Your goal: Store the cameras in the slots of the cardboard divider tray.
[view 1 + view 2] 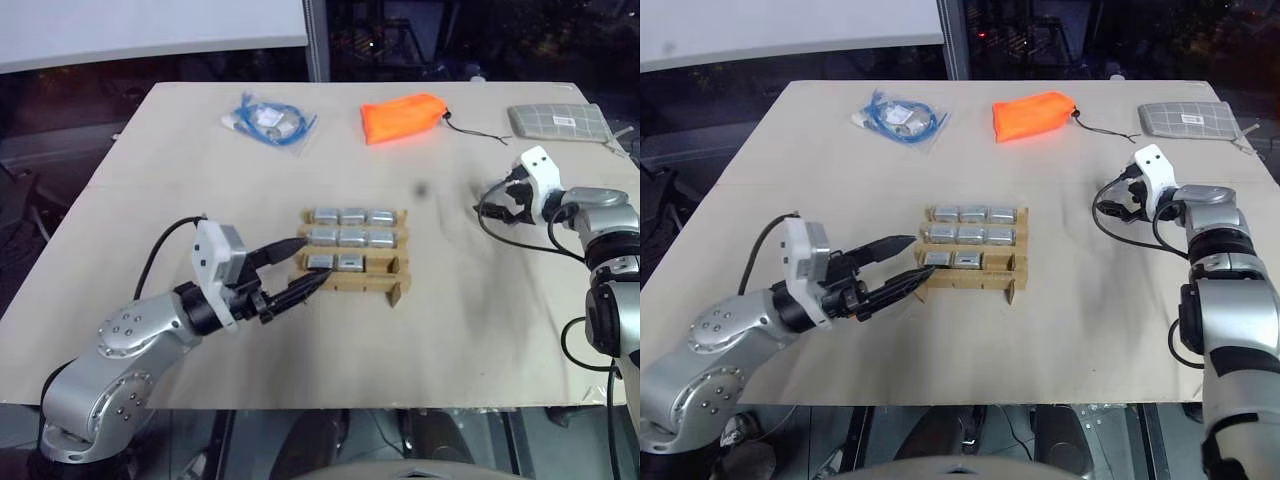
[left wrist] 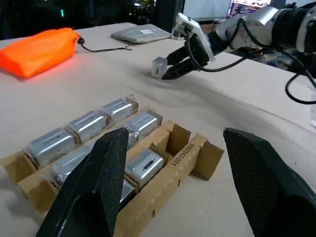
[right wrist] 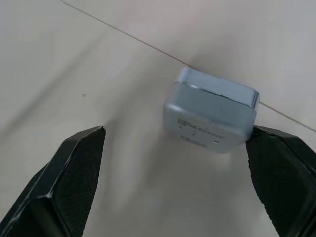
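The cardboard divider tray sits mid-table. Silver-grey cameras fill its back and middle rows, three each, and two lie in the front row; the front right slot is empty. My left gripper is open and level at the tray's front-left corner, holding nothing. A loose camera lies on the table at the right, also seen from the left wrist as the loose camera. My right gripper is open and angled down, its fingers either side of that camera, one fingertip close against it.
At the table's back stand an orange fabric pouch, a clear bag of blue cable and a grey patterned pad. Bare tabletop lies between the tray and my right gripper.
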Action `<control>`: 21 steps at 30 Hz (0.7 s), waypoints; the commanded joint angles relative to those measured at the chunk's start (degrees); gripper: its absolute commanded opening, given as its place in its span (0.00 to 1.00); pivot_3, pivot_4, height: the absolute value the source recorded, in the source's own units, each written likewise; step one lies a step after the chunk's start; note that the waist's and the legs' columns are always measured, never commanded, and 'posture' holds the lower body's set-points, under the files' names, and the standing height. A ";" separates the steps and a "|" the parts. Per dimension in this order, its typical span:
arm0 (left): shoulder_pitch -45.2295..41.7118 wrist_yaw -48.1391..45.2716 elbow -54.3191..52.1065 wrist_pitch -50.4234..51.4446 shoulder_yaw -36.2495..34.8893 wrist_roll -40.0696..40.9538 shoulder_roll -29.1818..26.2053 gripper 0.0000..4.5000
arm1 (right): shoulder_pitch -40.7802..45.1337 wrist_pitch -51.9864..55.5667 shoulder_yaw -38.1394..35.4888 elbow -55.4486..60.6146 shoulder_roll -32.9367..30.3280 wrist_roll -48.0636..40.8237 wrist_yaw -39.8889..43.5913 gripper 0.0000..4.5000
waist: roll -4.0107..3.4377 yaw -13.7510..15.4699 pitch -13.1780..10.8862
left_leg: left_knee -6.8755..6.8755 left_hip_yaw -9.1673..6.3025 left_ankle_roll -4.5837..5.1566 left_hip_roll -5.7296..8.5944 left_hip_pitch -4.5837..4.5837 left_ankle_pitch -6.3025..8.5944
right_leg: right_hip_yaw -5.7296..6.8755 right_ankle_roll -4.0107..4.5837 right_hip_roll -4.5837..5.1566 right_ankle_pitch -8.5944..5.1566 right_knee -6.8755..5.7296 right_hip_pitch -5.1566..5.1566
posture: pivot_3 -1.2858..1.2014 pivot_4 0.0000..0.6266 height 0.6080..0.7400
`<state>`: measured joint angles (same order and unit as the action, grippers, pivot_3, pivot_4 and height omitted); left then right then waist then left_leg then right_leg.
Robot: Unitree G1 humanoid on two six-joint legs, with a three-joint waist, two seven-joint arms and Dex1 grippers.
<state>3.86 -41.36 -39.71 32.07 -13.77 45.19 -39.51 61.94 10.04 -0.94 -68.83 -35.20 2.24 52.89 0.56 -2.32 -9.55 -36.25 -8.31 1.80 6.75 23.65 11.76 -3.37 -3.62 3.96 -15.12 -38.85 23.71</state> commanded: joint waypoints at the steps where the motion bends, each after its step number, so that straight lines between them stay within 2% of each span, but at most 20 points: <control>1: 1.26 -2.14 -0.22 -2.59 -2.04 0.00 -0.40 0.70 | -0.58 0.82 -0.73 3.26 -0.55 -1.38 2.53 0.99 | 0.00 0.00 0.00 | 0.00 0.00 0.00 0.00 0.00 0.00 | 0.00 0.00 0.00 0.00 0.00 0.00 | 0.52 0.24 1.00; 6: 2.65 -4.17 1.41 -4.77 -1.96 -1.20 -0.09 0.70 | -3.10 2.59 -0.13 7.76 -0.86 -1.81 5.40 0.99 | 0.00 0.00 0.00 | 0.00 -0.01 0.01 0.00 0.00 0.01 | 0.00 0.00 0.00 0.00 -0.01 0.00 | 0.52 0.24 1.00; 9: 3.58 -5.60 2.53 -6.44 -1.79 -2.01 0.15 0.70 | -4.33 2.24 -0.28 9.71 -1.16 -1.41 3.81 0.99 | -0.01 -0.02 0.00 | 0.00 -0.01 0.01 0.00 0.00 0.01 | 0.00 0.00 0.00 0.00 -0.01 0.00 | 0.52 0.24 1.00; 13: 3.54 -6.71 3.64 -7.64 -1.24 -2.73 0.30 0.70 | -5.37 -4.81 1.10 10.41 -2.42 1.31 0.10 0.99 | -0.01 0.09 0.00 | 0.00 -0.01 0.01 0.00 0.00 0.01 | 0.01 0.00 0.01 0.00 -0.01 0.00 | 0.52 0.24 1.00; 21: 1.44 -6.18 3.65 -6.94 -0.03 -2.83 0.36 0.70 | -3.02 -11.18 2.52 7.38 -2.23 3.00 -0.63 0.99 | -0.01 -0.01 0.00 | 0.00 -0.01 0.01 0.00 -0.01 0.01 | 0.01 0.00 0.00 0.00 -0.01 0.00 | 0.52 0.24 1.00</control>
<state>6.25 -47.68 -35.19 25.60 -13.71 41.95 -39.09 56.47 1.10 1.20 -61.18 -36.94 4.71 51.98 0.55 -2.33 -9.55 -36.24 -8.32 1.81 6.75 23.64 11.76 -3.36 -3.62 3.96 -15.12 -38.86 23.71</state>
